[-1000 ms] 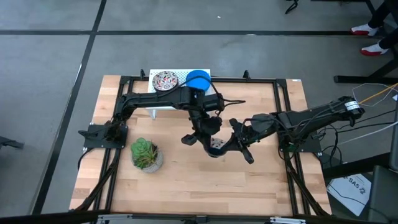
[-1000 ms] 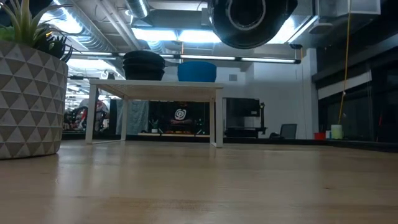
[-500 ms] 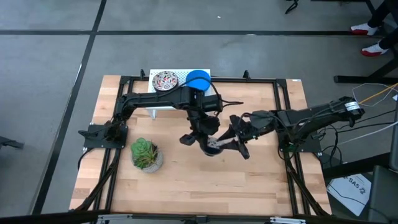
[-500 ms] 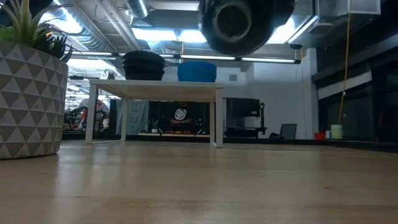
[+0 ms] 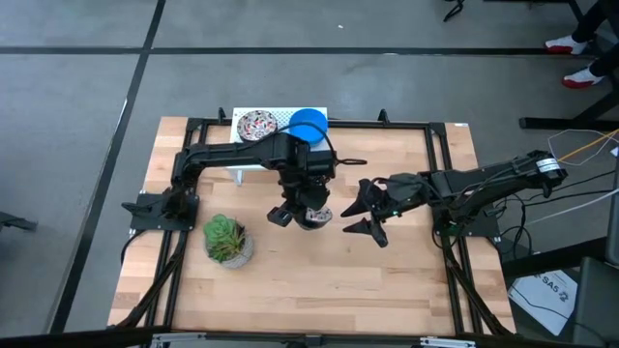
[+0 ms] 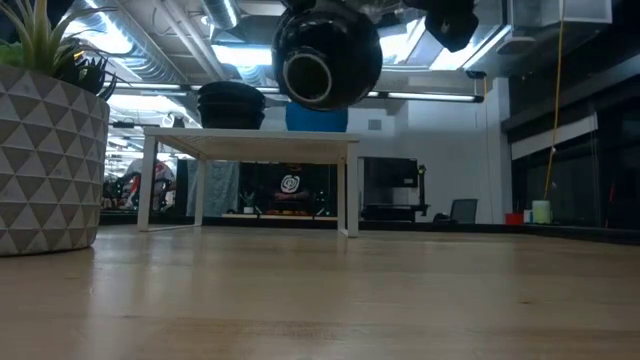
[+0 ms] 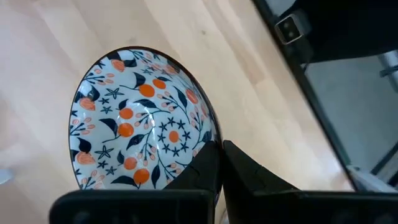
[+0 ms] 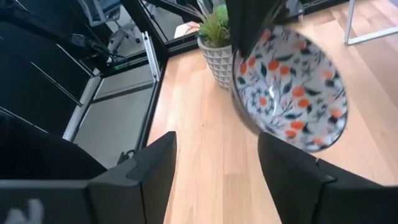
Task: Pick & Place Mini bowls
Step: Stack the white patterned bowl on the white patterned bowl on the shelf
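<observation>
While the light wooden bench carries a potted green succulent in a white geometric-patterned pot near its front-left part, the left pincer sits just beyond it, approx. mid-bench, w/ its fingers clamped tight on the rim of a small white bowl w/ an orange-and-dark floral pattern inside. Bowl is held up off the bench & tilted on its side; in the low view its dark underside hangs high above the wood, & the right wrist view shows its patterned inside facing the right arm. Right pincer is just beside the bowl on the right, not touching it, fingers spread wide apart w/ nothing between them. Farther back, a small white raised shelf at the bench's far edge holds a stack of patterned mini bowls & a plain bright blue mini bowl, side by side.
</observation>
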Controlling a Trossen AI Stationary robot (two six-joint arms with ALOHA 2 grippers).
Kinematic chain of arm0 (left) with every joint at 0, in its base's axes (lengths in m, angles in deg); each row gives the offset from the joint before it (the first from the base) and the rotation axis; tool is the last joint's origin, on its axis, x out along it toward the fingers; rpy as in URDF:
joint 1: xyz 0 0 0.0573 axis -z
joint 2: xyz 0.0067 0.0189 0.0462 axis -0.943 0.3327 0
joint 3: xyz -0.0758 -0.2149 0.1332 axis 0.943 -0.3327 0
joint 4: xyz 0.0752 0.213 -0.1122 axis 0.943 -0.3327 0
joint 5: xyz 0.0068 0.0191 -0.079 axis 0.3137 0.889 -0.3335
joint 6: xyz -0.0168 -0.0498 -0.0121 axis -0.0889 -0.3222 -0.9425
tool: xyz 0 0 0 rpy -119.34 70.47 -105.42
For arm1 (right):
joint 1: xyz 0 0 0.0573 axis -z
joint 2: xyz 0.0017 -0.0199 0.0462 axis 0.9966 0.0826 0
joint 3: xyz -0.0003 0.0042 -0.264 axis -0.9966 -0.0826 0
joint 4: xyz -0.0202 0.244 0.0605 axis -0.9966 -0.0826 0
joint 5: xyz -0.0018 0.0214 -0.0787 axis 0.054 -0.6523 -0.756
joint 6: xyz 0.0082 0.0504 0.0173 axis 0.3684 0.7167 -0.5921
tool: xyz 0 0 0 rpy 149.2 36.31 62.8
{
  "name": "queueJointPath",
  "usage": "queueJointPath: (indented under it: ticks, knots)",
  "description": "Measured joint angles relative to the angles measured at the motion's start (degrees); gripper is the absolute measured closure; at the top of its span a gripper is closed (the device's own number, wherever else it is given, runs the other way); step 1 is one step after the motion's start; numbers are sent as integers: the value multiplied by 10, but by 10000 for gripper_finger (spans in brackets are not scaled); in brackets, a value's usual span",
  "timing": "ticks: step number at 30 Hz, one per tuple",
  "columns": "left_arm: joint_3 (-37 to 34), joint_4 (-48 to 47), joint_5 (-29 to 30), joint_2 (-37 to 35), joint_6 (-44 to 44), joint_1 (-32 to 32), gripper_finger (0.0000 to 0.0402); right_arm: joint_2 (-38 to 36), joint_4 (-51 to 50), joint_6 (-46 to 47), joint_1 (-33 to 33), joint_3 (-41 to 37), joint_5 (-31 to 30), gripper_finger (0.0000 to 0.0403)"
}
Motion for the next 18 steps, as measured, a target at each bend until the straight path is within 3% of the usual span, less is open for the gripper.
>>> queueJointPath:
  ticks: [5,18]
  knots:
    - [0,-20,56,-21,-11,9,398,0,-20,2,0,0,0,191]
    - [0,-23,131,-116,-98,28,398,0,-29,13,0,-1,0,190]
